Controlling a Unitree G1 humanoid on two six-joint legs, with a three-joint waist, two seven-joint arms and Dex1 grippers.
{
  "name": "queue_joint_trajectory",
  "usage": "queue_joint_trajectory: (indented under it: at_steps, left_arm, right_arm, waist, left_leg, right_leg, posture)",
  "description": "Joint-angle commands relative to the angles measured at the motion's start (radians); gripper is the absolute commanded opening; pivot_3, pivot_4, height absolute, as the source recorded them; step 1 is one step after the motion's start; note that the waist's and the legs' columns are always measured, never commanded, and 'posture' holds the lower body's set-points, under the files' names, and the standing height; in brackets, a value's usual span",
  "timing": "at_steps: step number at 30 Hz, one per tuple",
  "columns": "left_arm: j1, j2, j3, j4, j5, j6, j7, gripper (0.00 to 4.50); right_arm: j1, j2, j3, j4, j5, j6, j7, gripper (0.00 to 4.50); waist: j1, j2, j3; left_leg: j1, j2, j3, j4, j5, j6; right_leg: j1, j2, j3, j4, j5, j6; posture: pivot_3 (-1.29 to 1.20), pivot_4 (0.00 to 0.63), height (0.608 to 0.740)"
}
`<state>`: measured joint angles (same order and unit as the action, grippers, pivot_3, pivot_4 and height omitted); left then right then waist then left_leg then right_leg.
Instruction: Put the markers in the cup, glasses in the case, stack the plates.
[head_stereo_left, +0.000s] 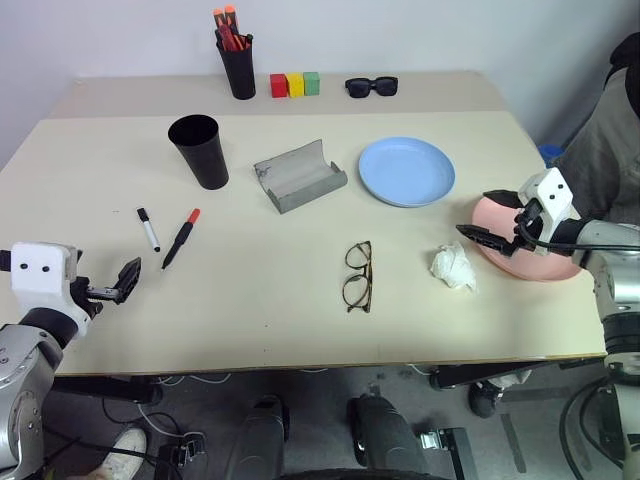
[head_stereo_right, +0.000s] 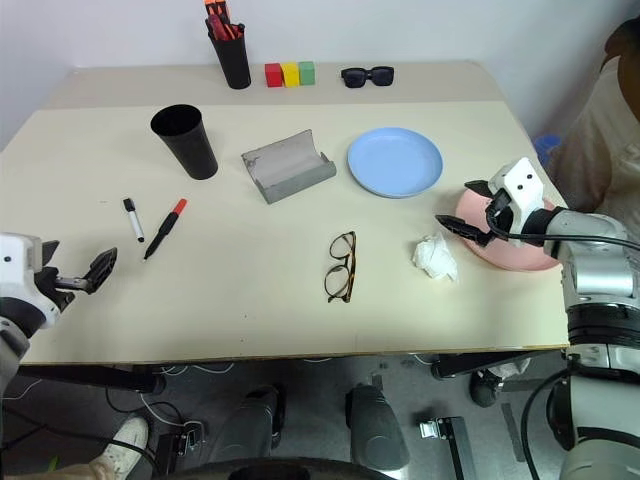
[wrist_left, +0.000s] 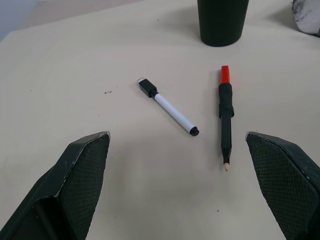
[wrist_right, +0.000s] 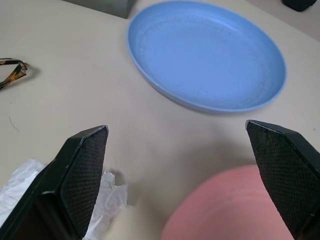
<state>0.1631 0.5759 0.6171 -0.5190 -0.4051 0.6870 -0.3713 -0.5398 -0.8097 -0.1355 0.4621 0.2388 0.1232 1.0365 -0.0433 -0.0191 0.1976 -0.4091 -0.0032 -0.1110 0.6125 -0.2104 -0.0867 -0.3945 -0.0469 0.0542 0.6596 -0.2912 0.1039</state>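
Open table in front, clutter kept to the far edge

Bare table (head_stereo_left: 260, 300) is left around the glasses (head_stereo_left: 357, 276) and between the markers (head_stereo_left: 165, 234) and the case (head_stereo_left: 299, 175). The crumpled tissue (head_stereo_left: 452, 266) lies just beside the pink plate (head_stereo_left: 535, 262), narrowing the passage there. The far edge is lined by the marker holder (head_stereo_left: 237, 62), blocks (head_stereo_left: 295, 84) and sunglasses (head_stereo_left: 371, 87).

The table (head_stereo_left: 300, 300) carries markers (head_stereo_left: 165, 235), cup (head_stereo_left: 200, 150), case (head_stereo_left: 300, 176), glasses (head_stereo_left: 357, 277), plates (head_stereo_left: 406, 171), tissue (head_stereo_left: 452, 266).
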Motion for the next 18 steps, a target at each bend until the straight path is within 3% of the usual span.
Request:
queue_joint_trajectory:
  at_steps: [1, 12, 15, 18]
  left_arm:
    - [-0.003, 0.004, 0.037, -0.038, -0.008, -0.004, 0.016, 4.48]
    - [-0.047, 0.012, 0.027, -0.048, -0.046, 0.090, 0.081, 4.48]
    - [-0.118, 0.019, -0.025, -0.046, -0.044, 0.158, 0.116, 4.48]
    - [-0.243, 0.098, -0.147, -0.008, -0.009, 0.332, 0.160, 4.48]
  right_arm:
    - [-0.013, 0.012, -0.001, -0.027, 0.001, -0.016, -0.007, 4.50]
    - [-0.019, 0.059, 0.025, -0.111, 0.000, 0.012, -0.027, 4.50]
    - [-0.009, 0.092, 0.035, -0.195, 0.013, 0.038, -0.049, 4.50]
    - [0.005, 0.137, 0.041, -0.293, 0.033, 0.073, -0.078, 4.50]
  waist:
    - [0.000, 0.000, 0.000]
    - [0.000, 0.000, 0.000]
    - [0.000, 0.000, 0.000]
    - [0.003, 0.000, 0.000]
  left_leg:
    - [0.000, 0.000, 0.000, 0.000, 0.000, 0.000]
    - [0.000, 0.000, 0.000, 0.000, 0.000, 0.000]
    - [0.000, 0.000, 0.000, 0.000, 0.000, 0.000]
    - [0.000, 0.000, -0.001, 0.001, 0.000, 0.000]
  right_leg:
    - [0.000, 0.000, 0.000, 0.000, 0.000, 0.000]
    - [0.000, 0.000, 0.000, 0.000, 0.000, 0.000]
    - [0.000, 0.000, 0.000, 0.000, 0.000, 0.001]
    - [0.001, 0.001, 0.000, 0.001, 0.000, 0.001]
  posture:
    - [0.00, 0.150, 0.740]
    - [0.00, 0.150, 0.740]
    - [0.00, 0.150, 0.740]
    - [0.00, 0.150, 0.740]
